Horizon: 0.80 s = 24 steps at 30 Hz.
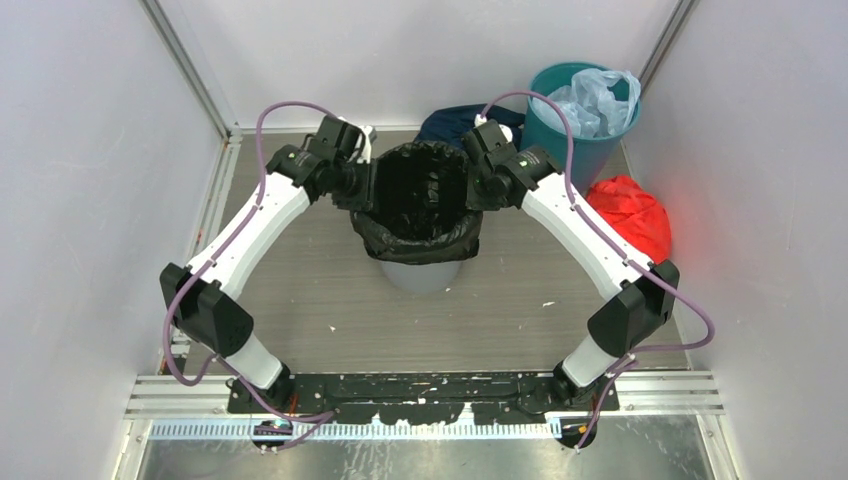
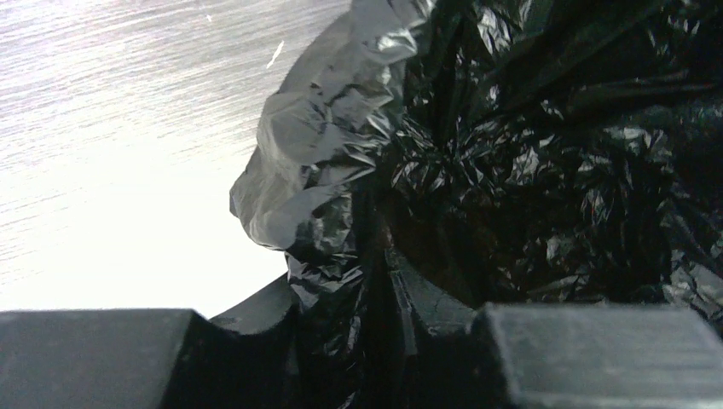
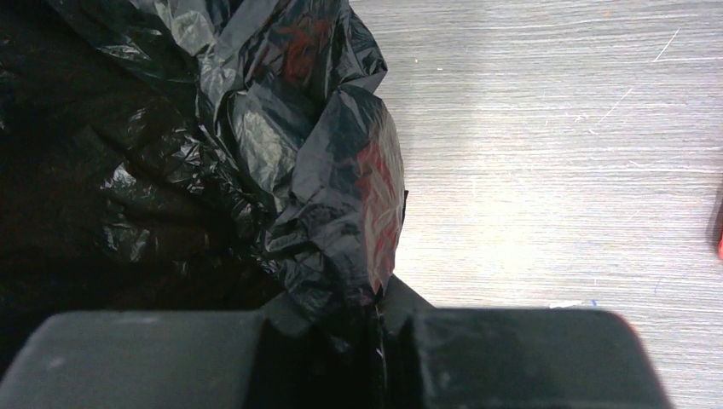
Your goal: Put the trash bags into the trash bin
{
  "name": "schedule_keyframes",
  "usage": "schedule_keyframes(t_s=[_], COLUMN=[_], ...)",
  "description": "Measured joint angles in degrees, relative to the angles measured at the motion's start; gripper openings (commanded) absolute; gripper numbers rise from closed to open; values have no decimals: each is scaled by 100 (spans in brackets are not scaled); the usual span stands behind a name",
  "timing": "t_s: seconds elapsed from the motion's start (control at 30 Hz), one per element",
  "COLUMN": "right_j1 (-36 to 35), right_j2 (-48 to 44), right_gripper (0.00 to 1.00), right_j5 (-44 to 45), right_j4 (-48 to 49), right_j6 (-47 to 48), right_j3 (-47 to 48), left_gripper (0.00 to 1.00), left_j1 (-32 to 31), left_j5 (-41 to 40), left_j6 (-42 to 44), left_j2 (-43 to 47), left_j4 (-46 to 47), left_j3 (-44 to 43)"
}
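Observation:
The glossy black trash bag (image 1: 418, 195) hangs open inside the light grey trash bin (image 1: 420, 274), its crinkled top folded over the bin's rim. My left gripper (image 1: 358, 180) is shut on the bag's left edge; in the left wrist view (image 2: 362, 281) the plastic (image 2: 341, 153) is pinched between the fingers. My right gripper (image 1: 480, 182) is shut on the bag's right edge; in the right wrist view (image 3: 375, 328) the plastic (image 3: 324, 170) bunches above the jaws. Only the bin's lower front wall shows below the bag.
A teal-green bin (image 1: 583, 115) holding a pale blue translucent bag (image 1: 598, 98) stands at the back right. A red cloth bundle (image 1: 632, 215) lies right of my right arm. A dark blue cloth (image 1: 455, 122) lies behind the grey bin. White walls close in on both sides.

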State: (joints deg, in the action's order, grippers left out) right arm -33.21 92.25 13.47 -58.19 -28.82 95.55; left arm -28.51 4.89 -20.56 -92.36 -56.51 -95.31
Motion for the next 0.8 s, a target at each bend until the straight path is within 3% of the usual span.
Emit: schedule_keyframes(t_s=[0.3, 0.8], right_j1=[-170, -1749], right_j2=[-258, -1711], right_gripper=[1, 1], right_j5=[243, 2116], right_j4=[179, 1416], right_j6=[-48, 146], right_j3=[-308, -1939], left_gripper=[7, 2], left_j1=[-157, -1036], left_j5=[-380, -1672], left_j6=[-168, 46], left_j2=[308, 2341], left_j4=[407, 1217], left_j3=[341, 2052])
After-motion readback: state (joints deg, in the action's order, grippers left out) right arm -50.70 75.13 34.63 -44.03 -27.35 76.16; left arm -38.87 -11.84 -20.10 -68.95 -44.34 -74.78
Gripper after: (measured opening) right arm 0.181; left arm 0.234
